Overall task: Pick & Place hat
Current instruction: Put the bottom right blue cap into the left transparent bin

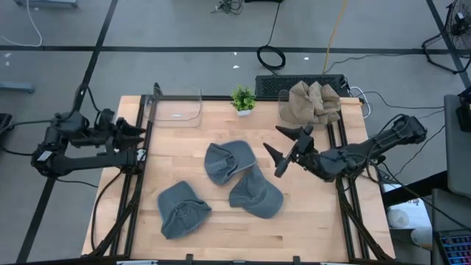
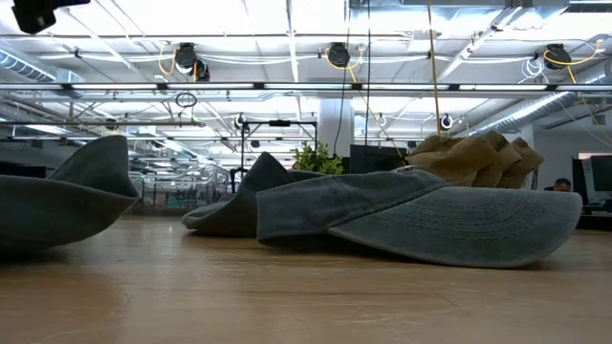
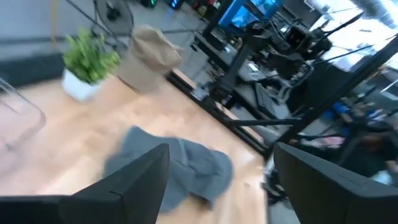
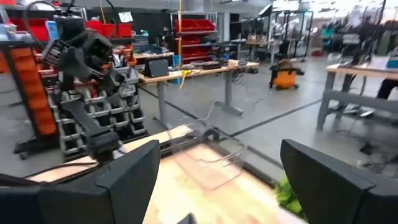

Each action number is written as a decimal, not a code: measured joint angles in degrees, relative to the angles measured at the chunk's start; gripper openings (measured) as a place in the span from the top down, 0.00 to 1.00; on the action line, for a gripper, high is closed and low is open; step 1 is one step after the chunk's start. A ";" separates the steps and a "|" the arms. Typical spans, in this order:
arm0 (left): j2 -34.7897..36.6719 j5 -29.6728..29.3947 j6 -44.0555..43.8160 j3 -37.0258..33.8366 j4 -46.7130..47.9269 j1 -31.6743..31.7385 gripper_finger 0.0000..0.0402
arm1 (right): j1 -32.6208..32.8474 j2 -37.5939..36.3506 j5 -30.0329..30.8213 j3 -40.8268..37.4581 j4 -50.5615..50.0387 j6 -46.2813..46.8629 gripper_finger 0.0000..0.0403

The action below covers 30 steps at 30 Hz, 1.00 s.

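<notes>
Three grey-blue hats lie on the wooden table: one in the middle (image 1: 227,160), one to its right and nearer (image 1: 257,193), one toward the near left (image 1: 182,209); in the low view the closest hat (image 2: 421,225) rests on its brim. Tan hats (image 1: 313,101) are piled at the far right corner. My right gripper (image 1: 285,148) is open, held above the table to the right of the middle hat, touching nothing. My left gripper (image 1: 138,132) is open at the table's left edge, off the hats. The left wrist view shows a grey hat (image 3: 180,165) beyond its fingers.
A clear plastic bin (image 1: 175,108) sits at the far left of the table and a small potted plant (image 1: 243,99) at the far edge's middle. Black frame rails run along both sides. Bare wood lies near the front edge.
</notes>
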<state>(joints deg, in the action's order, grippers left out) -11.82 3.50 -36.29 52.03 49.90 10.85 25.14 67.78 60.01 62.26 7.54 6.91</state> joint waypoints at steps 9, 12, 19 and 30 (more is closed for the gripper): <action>0.13 5.51 -3.47 -0.23 -0.25 -0.04 0.22 | 2.43 0.01 -6.99 0.02 -12.95 15.71 0.20; 0.72 3.47 0.32 -0.22 -0.27 -0.04 0.23 | 2.38 0.01 -7.56 0.02 -18.67 17.93 0.20; 1.48 -0.42 3.07 -0.22 -0.25 0.00 0.28 | 2.34 0.03 -10.95 0.02 -26.10 25.01 0.20; 1.47 0.36 1.17 -0.22 -0.01 0.00 0.25 | 3.84 1.81 -20.25 0.02 -33.23 52.58 0.20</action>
<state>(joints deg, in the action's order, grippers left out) -10.35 3.86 -35.12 51.81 49.89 10.85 28.99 69.59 39.76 62.28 -25.69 59.49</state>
